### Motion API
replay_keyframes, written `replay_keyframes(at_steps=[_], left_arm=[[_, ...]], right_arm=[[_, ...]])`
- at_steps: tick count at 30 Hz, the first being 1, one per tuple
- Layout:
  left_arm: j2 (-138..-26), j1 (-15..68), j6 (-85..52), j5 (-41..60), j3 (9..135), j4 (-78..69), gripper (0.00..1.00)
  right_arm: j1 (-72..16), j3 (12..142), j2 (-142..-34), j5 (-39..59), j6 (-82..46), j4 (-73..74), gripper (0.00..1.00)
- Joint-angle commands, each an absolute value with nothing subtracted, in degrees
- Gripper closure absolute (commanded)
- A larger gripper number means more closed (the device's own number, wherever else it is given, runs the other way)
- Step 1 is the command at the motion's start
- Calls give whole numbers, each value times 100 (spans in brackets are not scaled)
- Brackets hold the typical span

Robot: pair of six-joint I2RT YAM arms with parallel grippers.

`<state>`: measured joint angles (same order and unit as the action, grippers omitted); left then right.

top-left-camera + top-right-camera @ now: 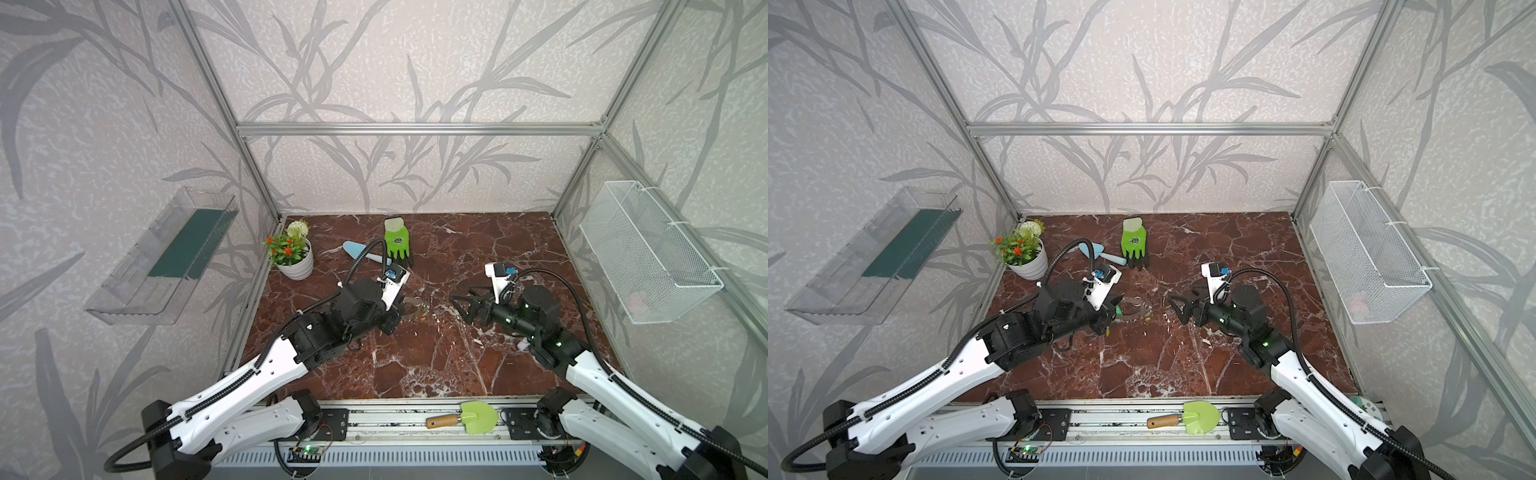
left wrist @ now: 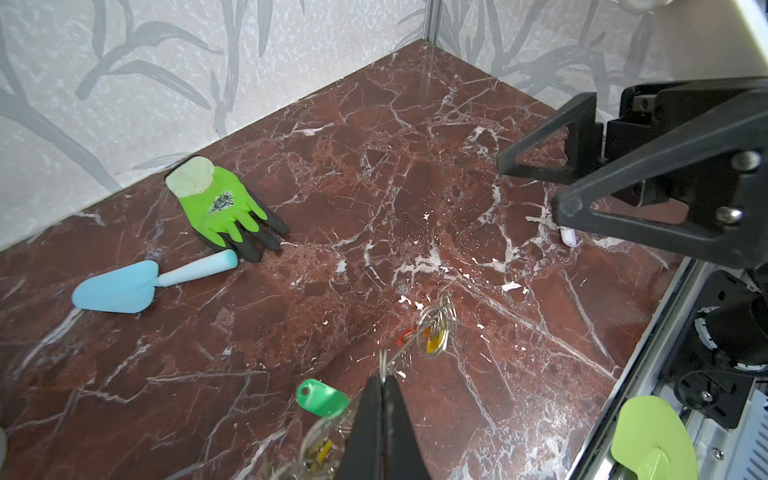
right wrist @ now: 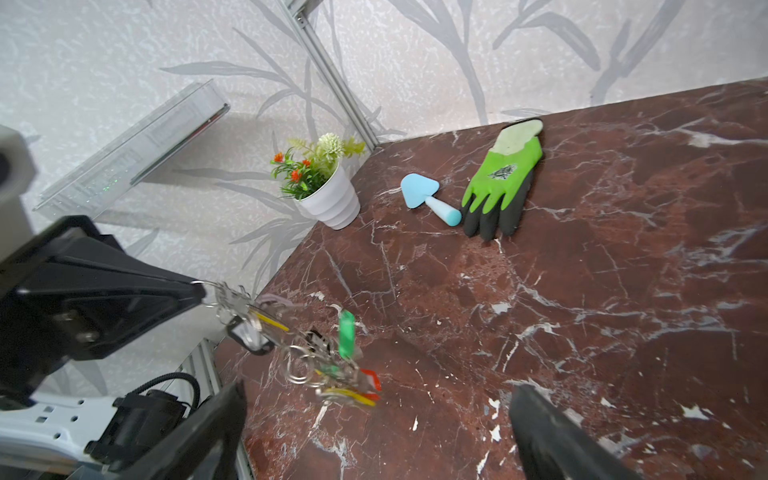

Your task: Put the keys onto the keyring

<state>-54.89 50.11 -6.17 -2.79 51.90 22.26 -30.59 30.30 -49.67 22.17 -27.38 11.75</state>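
Note:
My left gripper [image 2: 384,379] is shut on the rim of the keyring [image 2: 434,328], holding it edge-on well above the marble floor. Keys hang from it: a green tag [image 2: 322,399], a yellow tag [image 2: 432,344] and a red one [image 3: 370,379]. In both top views the keyring [image 1: 415,309] [image 1: 1140,309] hangs over mid-floor between the arms. My right gripper [image 1: 460,309] [image 3: 374,440] is open and empty, a short way right of the keyring and facing it. A pale lilac key [image 2: 567,239] lies loose on the floor under the right arm.
A green glove [image 1: 397,243] and a blue trowel [image 1: 357,251] lie at the back, beside a white flower pot [image 1: 296,266]. A green spade [image 1: 478,417] rests on the front rail. A wire basket [image 1: 648,257] hangs on the right wall and a clear tray [image 1: 162,257] on the left wall.

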Motion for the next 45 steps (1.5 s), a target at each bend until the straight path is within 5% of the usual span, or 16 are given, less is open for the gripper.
replay_keyframes(at_steps=[1,24,45], left_arm=[[-5207,4997,-890,-67,4853,938,100],[-5025,4988,-1590,-101,2910,-2291,100],[-5159,4992,-2281,-384,2628,-3016,100]], right_arm=[[-3160,3349,-5103,2508,-2551,1402,3],[-3691,3660,-6357,2830,-2356,1760,25],[-3903,3582,-6680,3142,-2443,2074,85]])
